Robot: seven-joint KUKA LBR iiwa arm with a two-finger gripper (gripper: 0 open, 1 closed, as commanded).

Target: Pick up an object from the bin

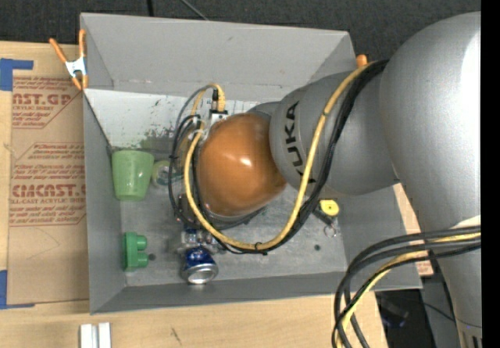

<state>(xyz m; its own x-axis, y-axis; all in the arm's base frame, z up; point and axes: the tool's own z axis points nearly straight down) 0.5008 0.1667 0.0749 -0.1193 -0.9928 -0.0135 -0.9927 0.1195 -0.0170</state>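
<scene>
Right nr blue can [199,267]: gripper [190,241].

A: The bin [234,49]?
B: Matt grey metal, scuffed dark on the floor.
A: The blue can [198,264] by its front edge?
B: Shiny metal. The pale green cup [131,174] looks like smooth plastic; the orange cover [234,163] is glossy.

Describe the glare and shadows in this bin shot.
Camera view: a soft glare spot sits on the glossy orange dome cover at the wrist; the large grey metal arm carries a broad sheen; shadow pools on the grey metal bin floor under the dome, while the pale green plastic cup and blue drinks can are evenly lit.
</scene>
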